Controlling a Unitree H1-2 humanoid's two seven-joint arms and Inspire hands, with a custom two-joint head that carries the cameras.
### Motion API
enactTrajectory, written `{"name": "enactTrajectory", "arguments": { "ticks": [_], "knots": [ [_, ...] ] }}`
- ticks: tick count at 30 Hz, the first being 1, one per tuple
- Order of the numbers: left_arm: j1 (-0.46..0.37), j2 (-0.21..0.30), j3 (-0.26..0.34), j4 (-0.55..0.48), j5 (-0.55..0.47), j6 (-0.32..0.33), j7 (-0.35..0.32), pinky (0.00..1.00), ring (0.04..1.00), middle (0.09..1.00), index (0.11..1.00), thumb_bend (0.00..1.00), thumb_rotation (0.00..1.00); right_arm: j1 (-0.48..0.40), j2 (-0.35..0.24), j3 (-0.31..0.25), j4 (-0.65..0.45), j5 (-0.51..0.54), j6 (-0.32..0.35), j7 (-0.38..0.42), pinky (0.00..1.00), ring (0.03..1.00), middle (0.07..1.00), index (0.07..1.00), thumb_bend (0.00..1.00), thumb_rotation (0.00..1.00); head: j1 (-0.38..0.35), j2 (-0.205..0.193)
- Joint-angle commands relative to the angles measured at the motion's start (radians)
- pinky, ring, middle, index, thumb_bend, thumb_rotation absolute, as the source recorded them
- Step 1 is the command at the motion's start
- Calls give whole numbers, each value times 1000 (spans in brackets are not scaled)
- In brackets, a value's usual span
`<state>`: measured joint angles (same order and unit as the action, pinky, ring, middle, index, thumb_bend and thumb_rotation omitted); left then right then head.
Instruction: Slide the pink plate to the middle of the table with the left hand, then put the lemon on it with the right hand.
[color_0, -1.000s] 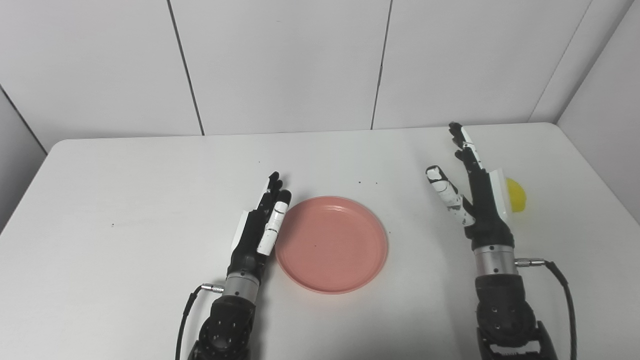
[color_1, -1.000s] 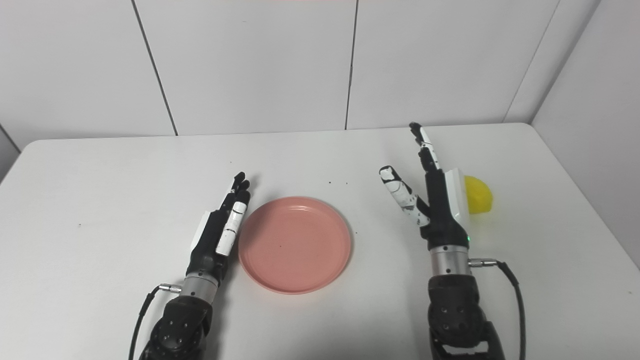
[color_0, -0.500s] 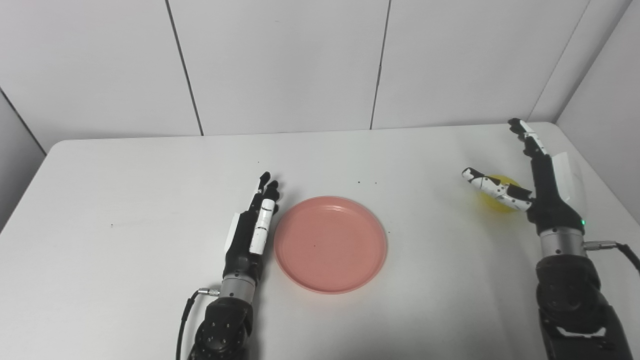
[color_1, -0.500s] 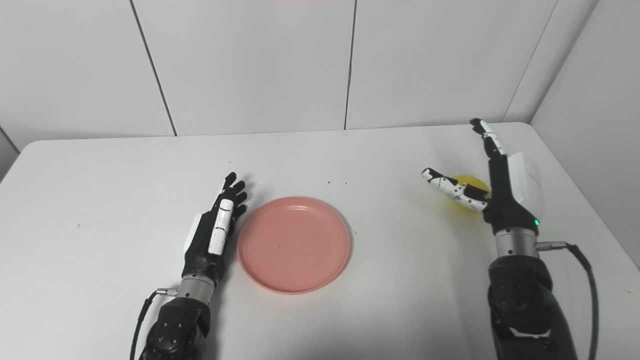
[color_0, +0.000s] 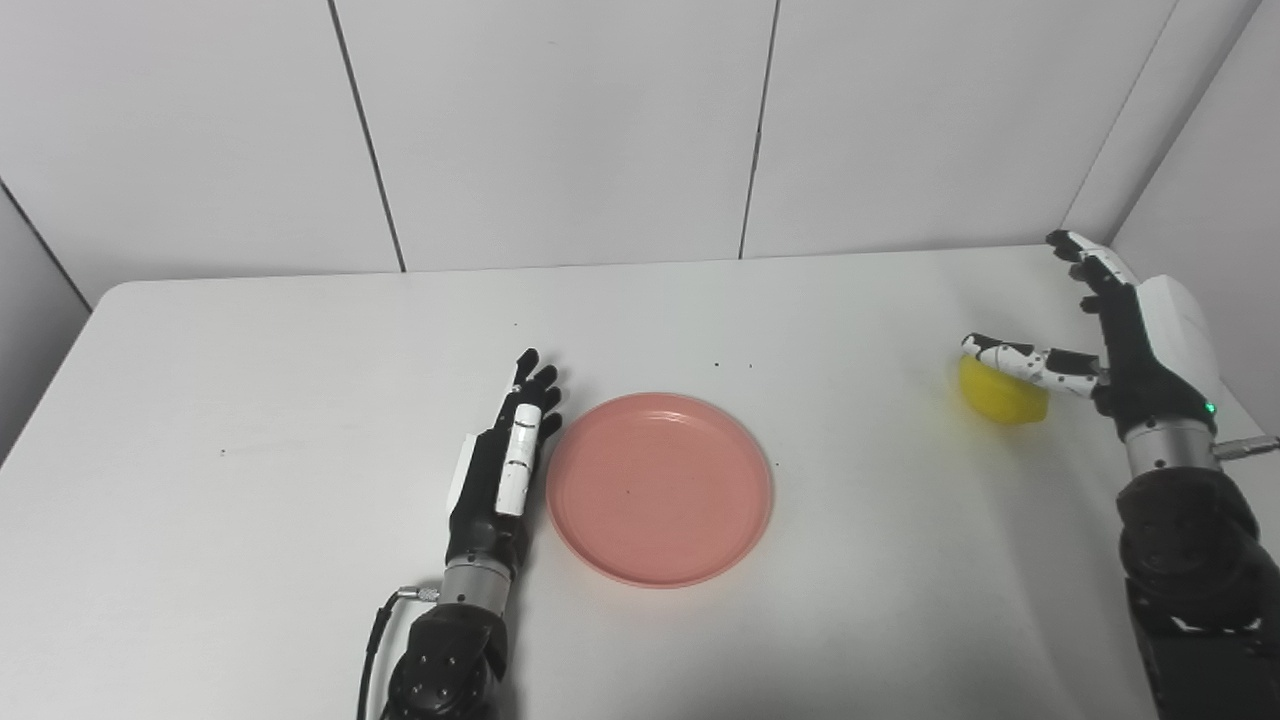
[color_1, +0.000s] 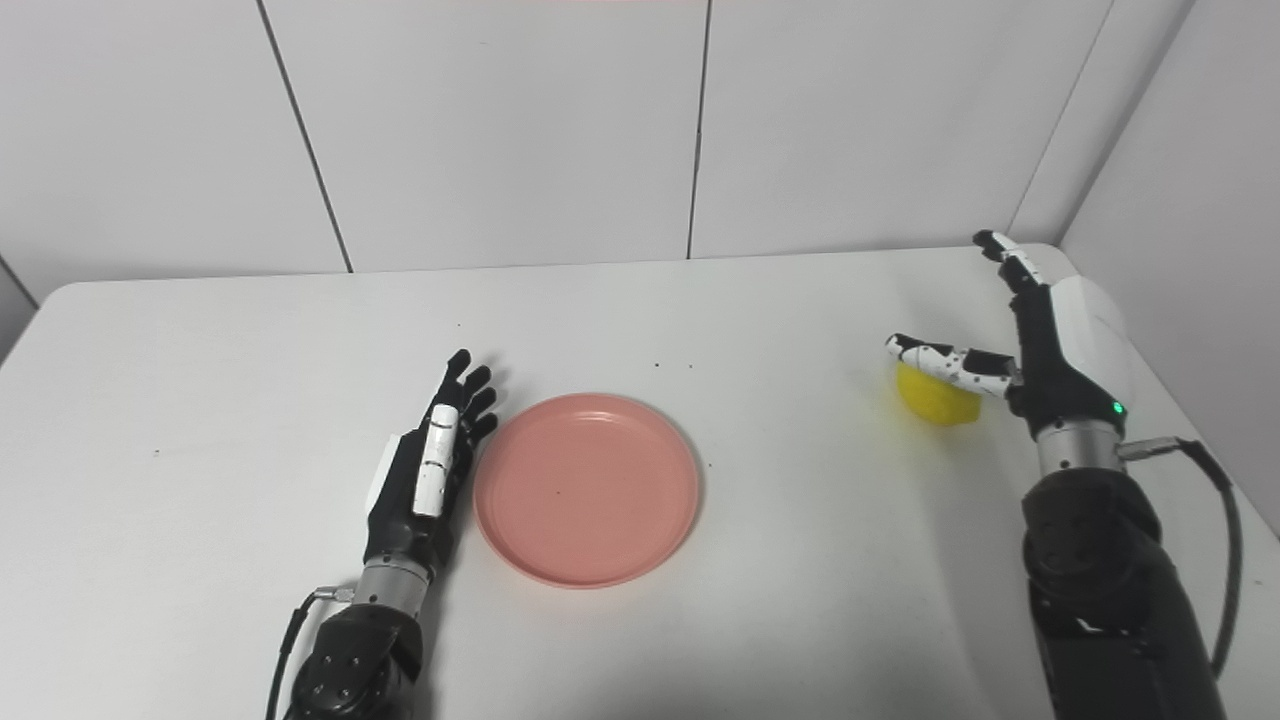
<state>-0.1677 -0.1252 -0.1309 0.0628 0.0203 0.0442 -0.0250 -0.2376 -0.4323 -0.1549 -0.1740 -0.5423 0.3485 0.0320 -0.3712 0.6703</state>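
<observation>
The pink plate (color_0: 660, 486) lies flat near the middle of the white table (color_0: 250, 400). My left hand (color_0: 500, 465) rests open, fingers straight, just left of the plate's rim and holds nothing. The yellow lemon (color_0: 1000, 395) lies on the table at the right. My right hand (color_0: 1125, 345) is open at the lemon's right side, thumb stretched over its top, fingers pointing up and away from it. The same scene shows in the right eye view, with the plate (color_1: 586, 487), the lemon (color_1: 937, 397) and the right hand (color_1: 1040, 335).
The table's right edge (color_0: 1215, 395) runs close behind my right hand, with a grey side wall (color_0: 1220, 200) beyond it. White wall panels stand behind the table's back edge (color_0: 600, 268).
My right hand has swung from the lemon's left side over to its right side, and its thumb now lies over the lemon. My left hand has drawn slightly left and back from the plate.
</observation>
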Motion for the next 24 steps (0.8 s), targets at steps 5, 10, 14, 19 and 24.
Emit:
{"name": "enactTrajectory", "arguments": {
  "ticks": [5, 10, 14, 19, 24],
  "knots": [
    [-10, 4, 9, -17, -17, -26, -14, 947, 949, 953, 955, 558, 1000, -51, -55, 14, 11, -6, 50, 35, 765, 841, 866, 855, 960, 330, -19, -15],
    [-11, 21, 18, -6, -35, -49, -32, 949, 951, 955, 961, 577, 1000, -52, -68, 58, 15, -29, 88, 71, 782, 863, 876, 866, 936, 347, -71, -18],
    [-14, 25, 27, 2, -48, -53, -44, 952, 959, 964, 970, 567, 1000, -51, -56, 66, 20, -32, 116, 83, 802, 872, 882, 858, 930, 314, -82, -21],
    [-15, 29, 33, 9, -56, -63, -49, 955, 960, 965, 972, 565, 1000, -48, -61, 79, 32, -34, 111, 88, 768, 853, 875, 854, 918, 309, -101, -30],
    [-14, 32, 37, 14, -66, -75, -59, 966, 968, 969, 974, 547, 1000, -47, -24, 48, 29, -92, 121, 161, 730, 842, 875, 862, 932, 305, -102, -28]
  ]
}}
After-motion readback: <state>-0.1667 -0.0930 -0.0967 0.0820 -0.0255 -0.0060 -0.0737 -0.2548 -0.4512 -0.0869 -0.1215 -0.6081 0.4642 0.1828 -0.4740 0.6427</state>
